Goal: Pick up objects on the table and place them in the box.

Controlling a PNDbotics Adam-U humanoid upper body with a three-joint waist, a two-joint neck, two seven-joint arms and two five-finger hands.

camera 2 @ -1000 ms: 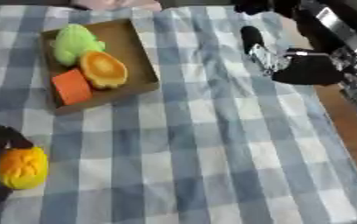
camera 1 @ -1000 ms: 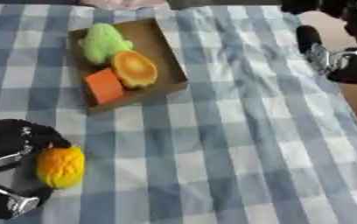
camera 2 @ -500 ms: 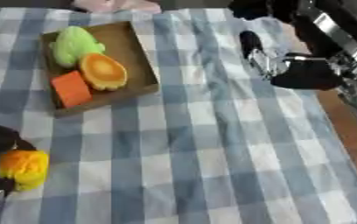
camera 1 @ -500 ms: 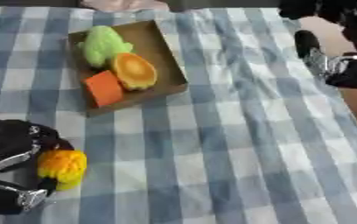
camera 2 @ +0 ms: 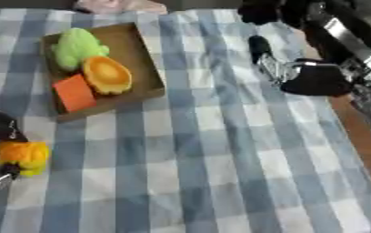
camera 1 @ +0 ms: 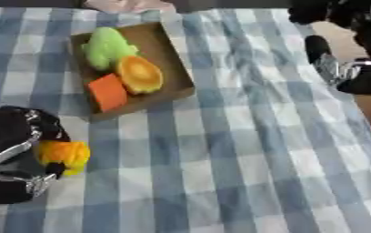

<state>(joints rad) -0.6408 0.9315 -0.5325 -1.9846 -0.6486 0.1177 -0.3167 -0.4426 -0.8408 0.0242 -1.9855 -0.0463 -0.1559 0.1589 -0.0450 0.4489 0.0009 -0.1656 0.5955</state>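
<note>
**Left hand on the yellow item, box up and to the right**

Checked cloth covered the counter (camera 1: 244,150). I had the left hand (camera 1: 13,159) curled around the yellow-orange object (camera 1: 64,154) at the near left. Box (camera 1: 177,68) lay beyond it, holding a green piece (camera 1: 105,45), orange round (camera 1: 138,74) and red-orange block (camera 1: 107,92). Right hand (camera 2: 280,68) sat idle far right, fingers relaxed.

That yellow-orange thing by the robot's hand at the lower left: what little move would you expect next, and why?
Probably a short lift. The left hand has its fingers curled around the yellow-orange object, which sits low on the checked cloth. The box lies further up the table, holding a green, an orange and a red piece, so the object must rise before travelling there.
</note>
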